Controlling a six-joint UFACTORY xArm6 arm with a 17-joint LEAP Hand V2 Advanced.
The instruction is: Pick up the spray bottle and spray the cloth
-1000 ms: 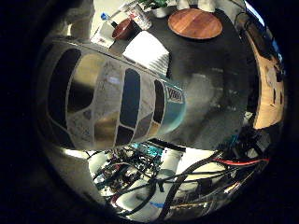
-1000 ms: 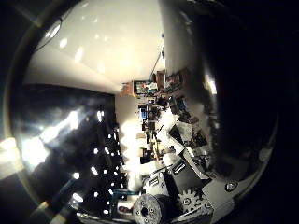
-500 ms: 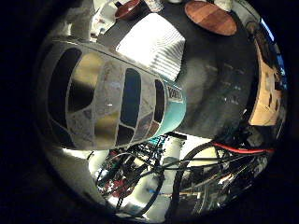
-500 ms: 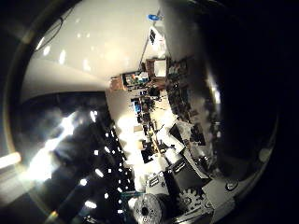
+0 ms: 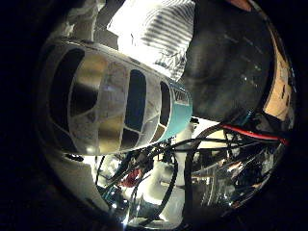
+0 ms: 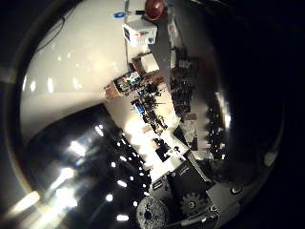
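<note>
The hand shows only as black geared parts at the lower middle of the thumb side view; whether its fingers are clenched round anything cannot be told from these views. The spray bottle fills the left and centre of the little finger side view: a white and silver body with dark panels and a teal band toward the centre. It lies very close to the palm, which suggests it is being carried, though no finger is seen on it.

Beyond the bottle, the white striped cloth lies on the dark table at the upper middle of the frame, close behind the bottle's edge. The thumb side view shows a pale surface and room clutter at its upper middle.

Judged step: the bottle is being brought toward the cloth; spraying is not yet evident. The next move calls for aiming the nozzle, which is not visible, at the cloth and then squeezing the trigger.
</note>
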